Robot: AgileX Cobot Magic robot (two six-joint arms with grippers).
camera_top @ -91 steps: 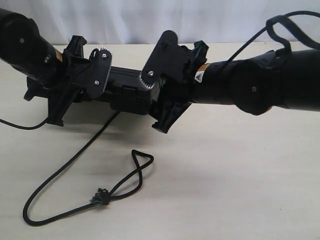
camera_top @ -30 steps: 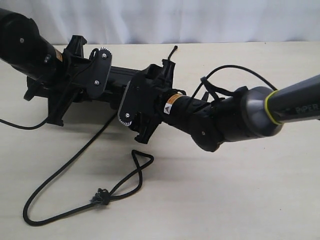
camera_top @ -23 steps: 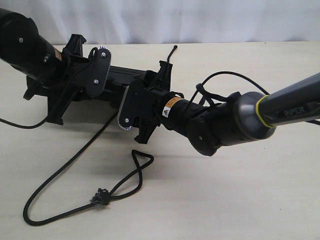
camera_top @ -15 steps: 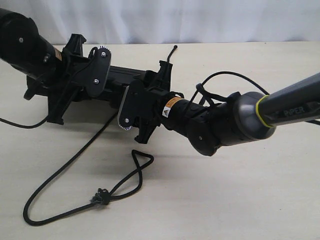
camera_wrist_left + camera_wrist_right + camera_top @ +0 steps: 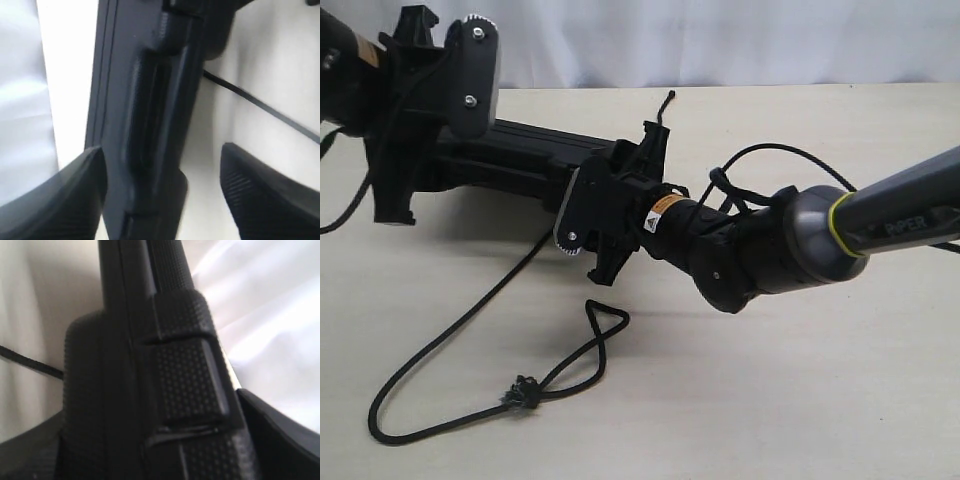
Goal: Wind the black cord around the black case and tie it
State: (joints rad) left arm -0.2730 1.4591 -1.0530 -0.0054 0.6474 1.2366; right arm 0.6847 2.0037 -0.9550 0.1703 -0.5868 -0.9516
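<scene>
\- what is seen on the pale surface [image 5: 800, 400]?
\- the black case [image 5: 520, 152] is stretched across it, with one end at each pincer.
\- how are the pincers set?
\- the left pincer [image 5: 162, 195] is spread, and a gap is left beside the case. the right pincer [image 5: 150, 440] is pressed onto the other end.
\- and the black cord [image 5: 525, 393]?
\- it is laid loose on the surface, looped and knotted, near the case.

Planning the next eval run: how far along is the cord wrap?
Done: nothing wrapped; the black cord lies slack on the table, one stretch running under the black case. In hand: right hand clamps the case's end; left hand stands open around it. Left: all wraps and the tie.
</scene>
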